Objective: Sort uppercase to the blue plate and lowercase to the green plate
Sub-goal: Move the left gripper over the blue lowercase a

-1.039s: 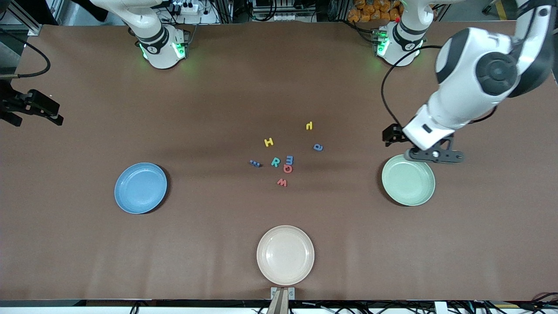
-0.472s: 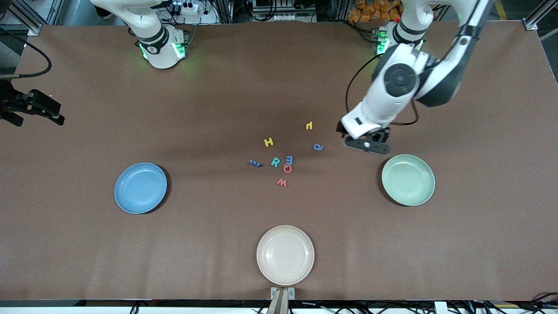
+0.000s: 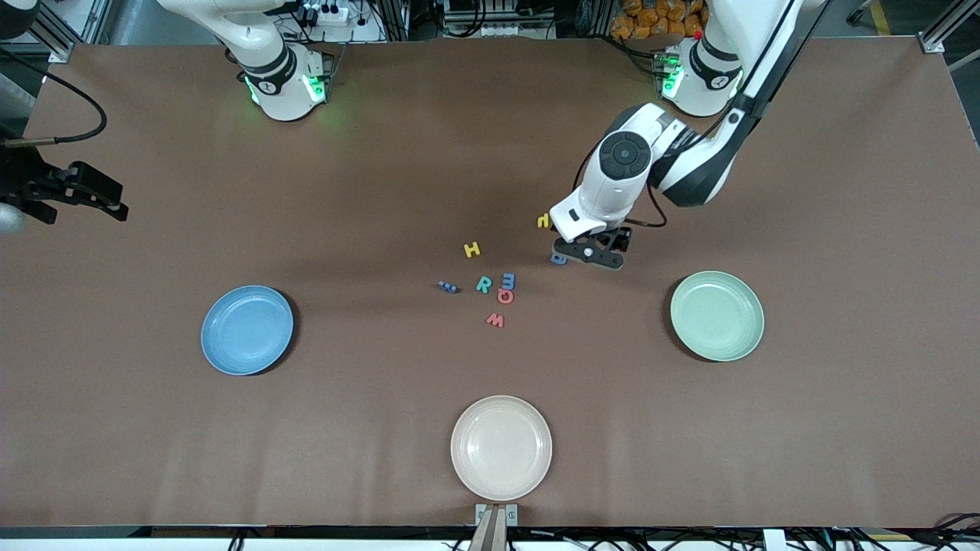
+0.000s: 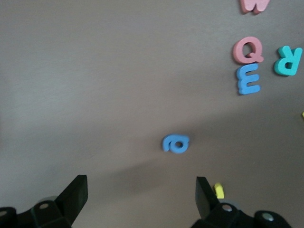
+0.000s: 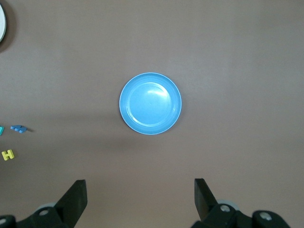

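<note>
The letters lie mid-table: uppercase yellow H (image 3: 472, 249), teal R (image 3: 483, 285), red Q (image 3: 505, 296) and a blue zigzag letter (image 3: 448, 287); lowercase yellow hooked letter (image 3: 543, 221), blue m (image 3: 508, 280), red w (image 3: 495, 321) and blue a (image 4: 175, 144). My left gripper (image 3: 588, 255) hangs open above the table beside the blue a, nothing between its fingers (image 4: 76, 192). The blue plate (image 3: 246, 330) lies toward the right arm's end, the green plate (image 3: 717, 315) toward the left arm's end. My right gripper (image 5: 141, 199) is open, high over the table, with the blue plate (image 5: 150, 103) far below it.
A cream plate (image 3: 501, 448) sits close to the front camera's table edge, nearer than the letters. Bare brown tabletop (image 3: 367, 229) surrounds the letter cluster and separates it from all three plates.
My left arm has swung from over the green plate toward the letters and dropped lower, ending beside the blue a. The right arm has shifted only slightly.
</note>
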### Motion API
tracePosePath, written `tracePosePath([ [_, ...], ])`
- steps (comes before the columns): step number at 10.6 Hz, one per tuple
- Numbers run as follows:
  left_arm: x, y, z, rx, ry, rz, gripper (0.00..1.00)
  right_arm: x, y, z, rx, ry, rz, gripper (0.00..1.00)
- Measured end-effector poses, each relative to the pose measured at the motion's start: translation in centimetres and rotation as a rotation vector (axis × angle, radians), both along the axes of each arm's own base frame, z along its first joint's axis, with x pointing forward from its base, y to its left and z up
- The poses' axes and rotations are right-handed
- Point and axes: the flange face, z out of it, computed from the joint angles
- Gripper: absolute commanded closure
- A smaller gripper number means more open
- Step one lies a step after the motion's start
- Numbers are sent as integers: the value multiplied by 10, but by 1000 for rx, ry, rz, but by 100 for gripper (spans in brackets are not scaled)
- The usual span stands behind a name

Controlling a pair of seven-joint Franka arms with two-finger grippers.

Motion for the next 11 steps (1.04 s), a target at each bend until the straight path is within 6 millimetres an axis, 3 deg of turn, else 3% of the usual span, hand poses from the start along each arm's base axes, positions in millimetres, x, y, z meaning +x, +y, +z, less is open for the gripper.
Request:
tracePosePath([
  [3,-6,-13,-33,-25,-4,-35,0,-3,0,1,0,13,-1,0],
  [6,-14,-21,-41,-7,-5,-43,4,-5,-5,-1,0,33,-10,0],
  [11,-19,-27,-67,36,-18,-2,13,-6,-45,-1,1,34,-84,0],
])
